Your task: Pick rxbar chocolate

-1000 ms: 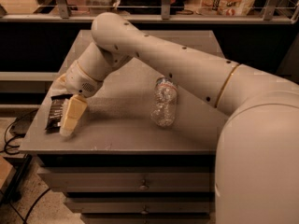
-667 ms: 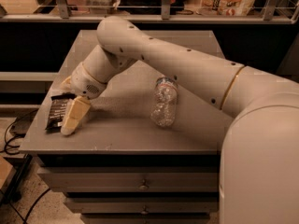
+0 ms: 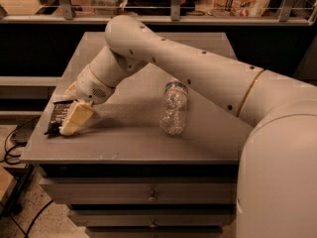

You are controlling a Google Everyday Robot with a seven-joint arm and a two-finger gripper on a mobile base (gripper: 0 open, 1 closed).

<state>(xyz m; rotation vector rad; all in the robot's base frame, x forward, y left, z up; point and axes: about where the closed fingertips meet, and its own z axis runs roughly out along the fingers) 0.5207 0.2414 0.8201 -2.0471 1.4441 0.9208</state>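
Note:
The rxbar chocolate (image 3: pixel 56 117), a flat black wrapped bar with white lettering, lies on the grey table (image 3: pixel 124 138) near its left edge. My gripper (image 3: pixel 73 104) is down at the bar's right side and closing. One cream finger (image 3: pixel 77 118) lies along the bar's right edge and covers part of it. The other finger (image 3: pixel 71 89) sticks out behind the bar's far end. The bar rests flat on the table.
A clear plastic bottle (image 3: pixel 174 108) lies on its side in the middle of the table. My arm (image 3: pixel 198 68) reaches across the table from the right. The table has drawers below its front edge. A railing and shelves stand behind the table.
My wrist and gripper stayed nearly in place down by the bar. The bar has shifted slightly to the left, and the bottle has stayed in place.

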